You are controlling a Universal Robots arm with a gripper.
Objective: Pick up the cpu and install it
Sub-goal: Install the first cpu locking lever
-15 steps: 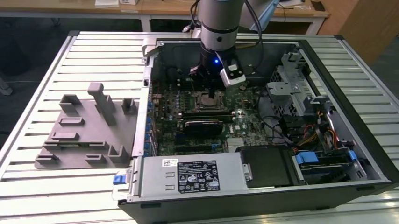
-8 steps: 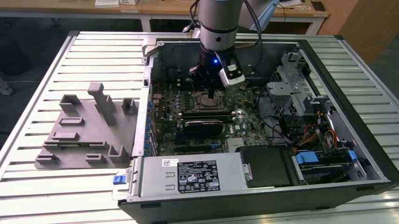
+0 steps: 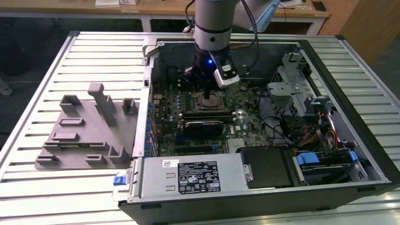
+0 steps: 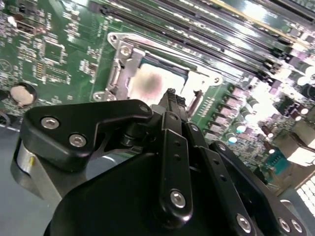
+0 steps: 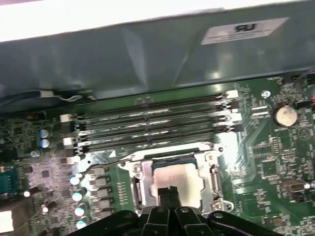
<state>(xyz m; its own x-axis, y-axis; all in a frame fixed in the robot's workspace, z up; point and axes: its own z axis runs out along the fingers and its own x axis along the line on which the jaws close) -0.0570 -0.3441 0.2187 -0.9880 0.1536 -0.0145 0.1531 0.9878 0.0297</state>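
Observation:
The cpu (image 5: 174, 178), a silver-grey square chip, lies flat inside the metal socket frame (image 5: 135, 169) on the green motherboard; in the second wrist view the cpu (image 4: 147, 82) sits in the same frame. My gripper (image 5: 168, 191) hangs directly over the chip's near edge with its two black fingers pressed together and nothing between them. The second wrist view has the gripper (image 4: 172, 94) at the cpu's edge; whether it touches the chip I cannot tell. In the exterior view the gripper (image 3: 207, 93) reaches down into the open computer case above the socket (image 3: 212, 101).
Memory slots (image 5: 152, 123) run beside the socket. A black heatsink block (image 3: 203, 126) lies close to it. The power supply (image 3: 194, 176) and drive cage (image 3: 293, 89) crowd the case. A grey fixture plate (image 3: 87, 136) stands on the slatted table at the exterior view's left.

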